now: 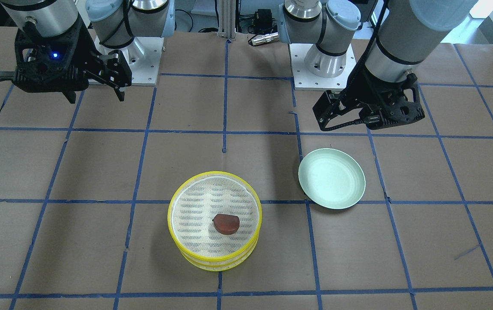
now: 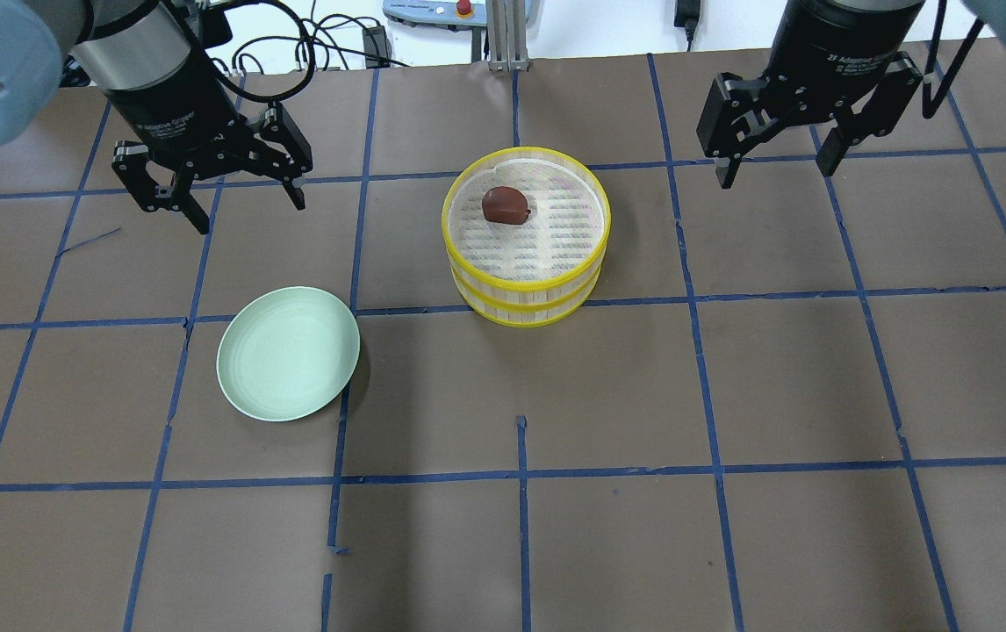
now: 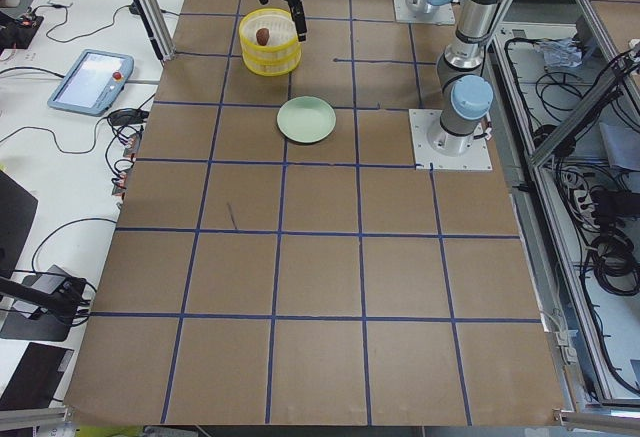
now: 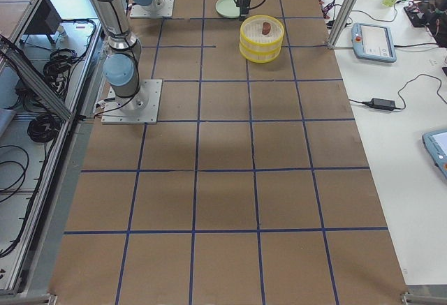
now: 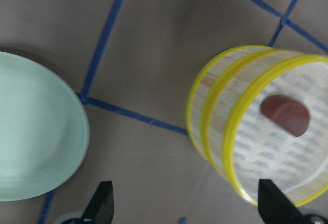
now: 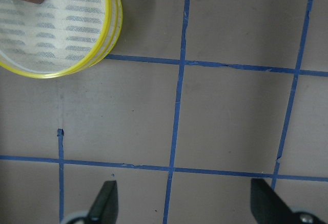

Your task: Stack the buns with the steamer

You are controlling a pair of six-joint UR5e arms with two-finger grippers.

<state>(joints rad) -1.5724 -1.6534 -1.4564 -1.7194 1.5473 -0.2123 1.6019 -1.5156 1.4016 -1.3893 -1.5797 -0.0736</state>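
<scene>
A two-tier steamer with yellow rims (image 2: pixel 520 298) stands mid-table and also shows in the front view (image 1: pixel 216 260). The dark reddish-brown bun (image 2: pixel 505 204) lies on the top tier's white mat, also in the front view (image 1: pixel 226 224) and the left wrist view (image 5: pixel 285 115). The white bun is out of view. My left gripper (image 2: pixel 250 213) is open and empty, held above the table to the left of the steamer and beyond the plate. My right gripper (image 2: pixel 772 174) is open and empty, held to the right of the steamer. Both are apart from it.
A pale green plate (image 2: pixel 288 354) lies empty on the brown paper, to the front left of the steamer; it also shows in the front view (image 1: pixel 331 178). Blue tape lines grid the table. The arm bases (image 1: pixel 321 64) stand on the robot's side of the table.
</scene>
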